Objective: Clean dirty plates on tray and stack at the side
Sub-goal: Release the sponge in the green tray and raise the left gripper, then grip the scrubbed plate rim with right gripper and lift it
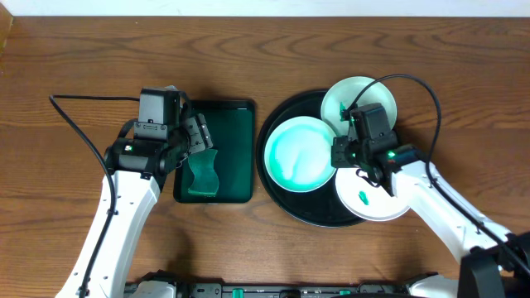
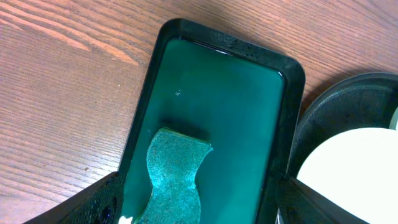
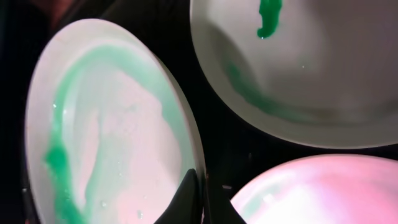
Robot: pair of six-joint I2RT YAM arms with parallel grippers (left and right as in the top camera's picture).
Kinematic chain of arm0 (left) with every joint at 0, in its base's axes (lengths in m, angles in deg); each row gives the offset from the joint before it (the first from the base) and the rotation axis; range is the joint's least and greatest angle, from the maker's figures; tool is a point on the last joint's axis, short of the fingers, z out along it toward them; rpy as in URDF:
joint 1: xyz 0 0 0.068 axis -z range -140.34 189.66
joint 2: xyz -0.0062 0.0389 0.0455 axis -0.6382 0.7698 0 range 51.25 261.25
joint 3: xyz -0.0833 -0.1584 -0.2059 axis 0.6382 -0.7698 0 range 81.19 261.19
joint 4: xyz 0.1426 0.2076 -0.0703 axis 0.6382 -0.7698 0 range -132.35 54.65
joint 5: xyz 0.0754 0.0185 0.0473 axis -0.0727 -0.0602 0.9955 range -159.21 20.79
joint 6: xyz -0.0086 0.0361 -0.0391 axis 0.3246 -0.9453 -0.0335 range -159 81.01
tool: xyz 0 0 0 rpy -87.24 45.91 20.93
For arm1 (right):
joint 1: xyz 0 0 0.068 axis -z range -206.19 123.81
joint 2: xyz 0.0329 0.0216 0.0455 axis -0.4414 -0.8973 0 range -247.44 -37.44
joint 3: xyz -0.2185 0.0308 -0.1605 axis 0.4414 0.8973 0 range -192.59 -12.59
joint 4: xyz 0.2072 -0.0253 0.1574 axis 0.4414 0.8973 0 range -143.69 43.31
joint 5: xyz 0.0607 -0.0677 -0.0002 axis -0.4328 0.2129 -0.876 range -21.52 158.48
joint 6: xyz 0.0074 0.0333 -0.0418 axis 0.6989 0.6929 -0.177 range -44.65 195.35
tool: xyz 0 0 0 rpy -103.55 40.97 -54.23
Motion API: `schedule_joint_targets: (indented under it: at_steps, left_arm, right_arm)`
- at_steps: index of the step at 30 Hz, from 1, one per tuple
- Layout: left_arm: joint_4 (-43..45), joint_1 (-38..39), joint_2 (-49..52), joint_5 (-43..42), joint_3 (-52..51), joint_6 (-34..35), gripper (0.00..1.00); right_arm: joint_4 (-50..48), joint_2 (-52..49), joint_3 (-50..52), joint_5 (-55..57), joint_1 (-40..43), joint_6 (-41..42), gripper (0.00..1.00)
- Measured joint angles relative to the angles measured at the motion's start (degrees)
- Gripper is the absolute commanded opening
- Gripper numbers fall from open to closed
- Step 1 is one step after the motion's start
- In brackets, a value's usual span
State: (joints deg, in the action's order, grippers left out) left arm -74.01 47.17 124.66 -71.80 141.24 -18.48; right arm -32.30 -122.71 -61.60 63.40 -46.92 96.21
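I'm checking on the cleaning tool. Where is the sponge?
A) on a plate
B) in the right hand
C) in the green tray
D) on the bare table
C: the sponge lies flat on the floor of the green tray.

The table (image 1: 83, 50) is matt, grained wood. The green tray (image 1: 236, 141) is glossy plastic, and its sponge (image 1: 201, 174) is rough and fibrous. At nine o'clock on the dull black tray (image 1: 267, 186), the plate (image 1: 298, 153) is smooth and wet-shiny.

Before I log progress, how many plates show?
3: one plate at the black tray's centre-left, one plate over its far-right rim, one plate over its near-right rim. None looks stacked.
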Motion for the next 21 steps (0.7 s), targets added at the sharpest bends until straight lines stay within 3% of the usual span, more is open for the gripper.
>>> schedule_joint_targets:
  at_steps: [14,21]
  left_arm:
    - [-0.02,0.00,0.00,0.00,0.00,0.02,0.79]
    - [-0.04,0.00,0.00,0.00,0.00,0.00,0.79]
  right_arm:
    - [0.44,0.26,-0.02,-3.02,3.45,1.36,0.01]
    - [6.29,0.26,-4.31,-6.62,7.10,2.69,0.01]
